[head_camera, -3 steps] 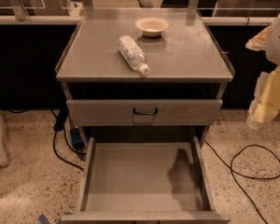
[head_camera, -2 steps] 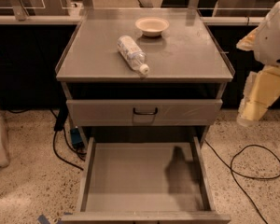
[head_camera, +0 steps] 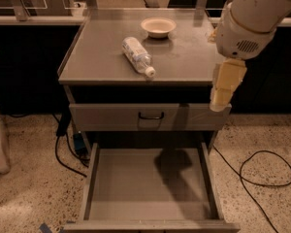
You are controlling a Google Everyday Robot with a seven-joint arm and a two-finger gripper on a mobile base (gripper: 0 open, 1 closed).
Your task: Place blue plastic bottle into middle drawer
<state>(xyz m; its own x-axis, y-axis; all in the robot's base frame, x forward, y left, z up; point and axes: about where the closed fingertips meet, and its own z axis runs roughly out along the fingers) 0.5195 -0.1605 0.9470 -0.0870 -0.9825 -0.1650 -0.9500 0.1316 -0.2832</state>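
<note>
The blue plastic bottle (head_camera: 137,56) lies on its side on the grey table (head_camera: 194,62), roughly at the middle of the top and a little left. Its white cap points toward the front right and stops just short of the front edge, while its base points toward the back left. Nothing touches it. Behind it, nearer the back edge and well apart, sits a cream round bowl (head_camera: 158,27), upright.

Below the table top is a shut drawer front (head_camera: 111,118) with a small black handle (head_camera: 151,115) at its centre. Beneath that, the middle drawer (head_camera: 94,178) stands open toward the camera, showing its flat grey floor and low side walls. A dark shadow (head_camera: 172,163) falls on the rear right part of the floor.

The gripper (head_camera: 220,103) hangs at the table's front right corner, pointing downward, its cream tip level with the right end of the shut drawer front. It is well apart from the bottle, holds nothing, and is outside the open drawer. Seen from this side, whether it is spread or closed cannot be told. Above it, the thick white arm (head_camera: 254,18) reaches in from the upper right.

On the speckled floor (head_camera: 29,193), a black cable (head_camera: 262,176) loops to the right of the drawer, and another cable (head_camera: 58,154) runs down on the left side.
</note>
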